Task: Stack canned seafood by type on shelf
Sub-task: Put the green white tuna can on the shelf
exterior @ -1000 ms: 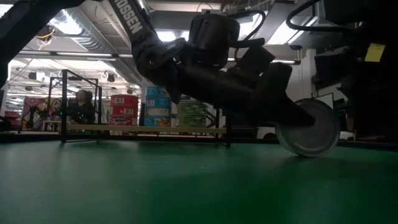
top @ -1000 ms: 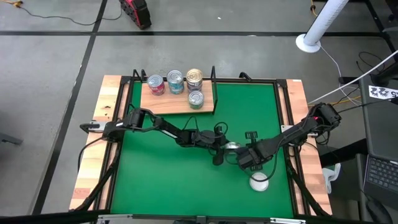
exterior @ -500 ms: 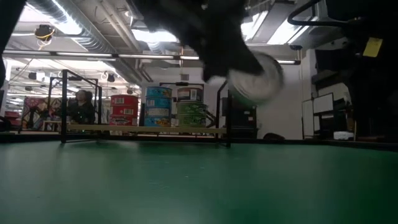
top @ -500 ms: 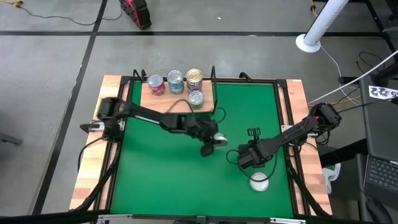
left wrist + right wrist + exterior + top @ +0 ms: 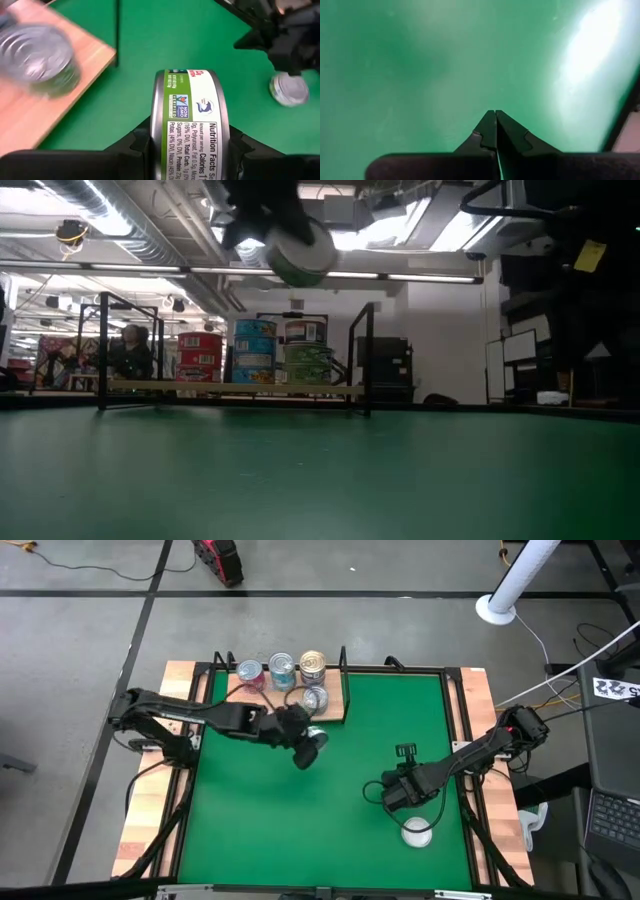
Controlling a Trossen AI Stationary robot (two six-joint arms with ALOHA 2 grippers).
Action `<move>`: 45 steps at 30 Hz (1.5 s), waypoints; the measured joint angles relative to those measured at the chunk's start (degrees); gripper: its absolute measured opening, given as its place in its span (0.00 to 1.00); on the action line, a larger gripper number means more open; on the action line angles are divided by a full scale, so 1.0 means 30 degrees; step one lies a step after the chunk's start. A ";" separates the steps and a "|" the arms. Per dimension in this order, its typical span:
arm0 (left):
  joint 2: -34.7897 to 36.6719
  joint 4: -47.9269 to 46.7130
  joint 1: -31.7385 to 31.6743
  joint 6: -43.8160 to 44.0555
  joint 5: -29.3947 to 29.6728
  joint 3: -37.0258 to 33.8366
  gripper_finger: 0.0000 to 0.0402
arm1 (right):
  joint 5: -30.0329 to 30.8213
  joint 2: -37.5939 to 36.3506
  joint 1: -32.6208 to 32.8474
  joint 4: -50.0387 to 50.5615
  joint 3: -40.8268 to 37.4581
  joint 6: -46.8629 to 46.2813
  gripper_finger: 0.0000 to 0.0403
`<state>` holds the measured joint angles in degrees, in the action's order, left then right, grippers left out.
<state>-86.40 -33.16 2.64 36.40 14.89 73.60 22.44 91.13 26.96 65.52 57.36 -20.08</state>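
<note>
Left gripper [image 5: 306,743] pinching a green-labelled tin [image 5: 192,125] raised above the green mat [image 5: 300,830], near the shelf [image 5: 262,703] holding stacks of tins [image 5: 283,673]; right gripper [image 5: 390,792] pressed together beside a lone tin [image 5: 416,832].

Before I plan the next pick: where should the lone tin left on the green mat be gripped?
Grip the lone tin across its round side wall, coming straight down from above: it sits flat, lid up, with bare green mat around it. The shut right tool is nearest.
</note>
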 joint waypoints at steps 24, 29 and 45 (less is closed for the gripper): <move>0.1307 1.0584 0.3130 2.1542 1.9723 -1.2461 0.31 | 0.2185 0.0000 0.0000 -0.3515 0.0000 0.3583 0.01; 0.1300 1.2488 0.2493 2.3016 1.9732 -1.3941 0.34 | 0.2173 0.0000 0.0000 -0.4187 0.0000 0.3862 0.01; 0.1286 1.2324 -0.0610 2.4334 1.6424 -1.4074 0.41 | 0.2171 0.0000 0.0000 -0.4483 0.0000 0.3877 0.01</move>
<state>-82.54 3.82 0.81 109.40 64.16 31.38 28.95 91.13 26.96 52.07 57.36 -8.45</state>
